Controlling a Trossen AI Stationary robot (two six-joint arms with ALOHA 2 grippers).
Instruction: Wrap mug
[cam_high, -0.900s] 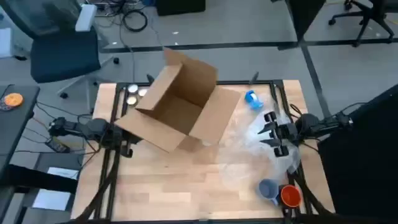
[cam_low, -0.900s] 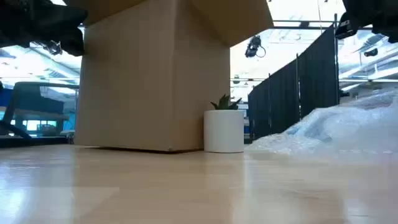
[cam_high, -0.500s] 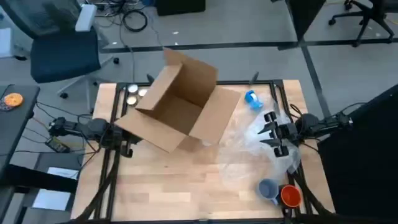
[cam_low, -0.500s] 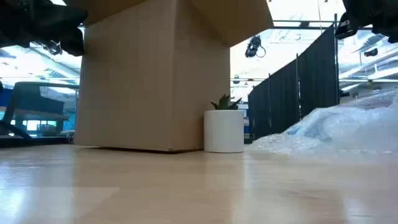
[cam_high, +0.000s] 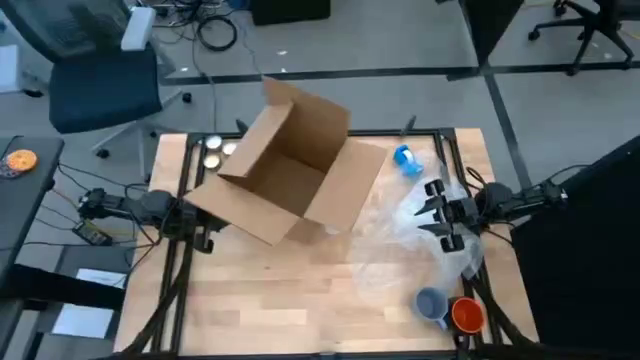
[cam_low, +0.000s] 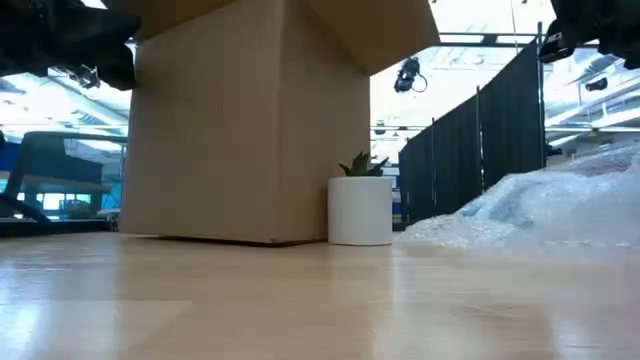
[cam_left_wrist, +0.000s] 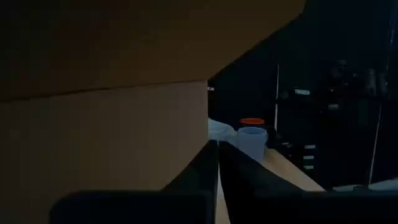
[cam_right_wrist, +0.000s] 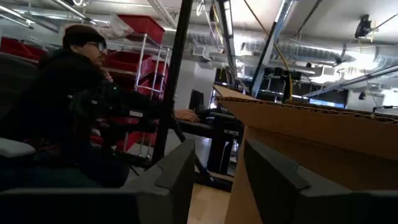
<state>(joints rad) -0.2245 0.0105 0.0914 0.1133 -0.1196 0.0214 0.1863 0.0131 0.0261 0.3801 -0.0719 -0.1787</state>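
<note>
Nothing looks wrapped yet: the blue-grey mug (cam_high: 432, 304) stands bare at five o'clock on the bench (cam_high: 260, 300) beside the crumpled clear bubble wrap (cam_high: 400, 235), right end effector (cam_high: 437, 214) spread empty above it, left end effector (cam_left_wrist: 218, 163) pinched narrow.

An open cardboard box (cam_high: 285, 175) sits on the bench (cam_high: 250, 295) toward its far left, flaps up, tilted askew to the bench edges. In the low view a small white pot with a green plant (cam_low: 361, 205) stands just beside the box's right side. Two round metallic discs (cam_high: 213, 150) lie at the far left corner. A blue office chair (cam_high: 100, 70) stands on the floor beyond. A seated person (cam_right_wrist: 68, 106) shows in the room.
</note>
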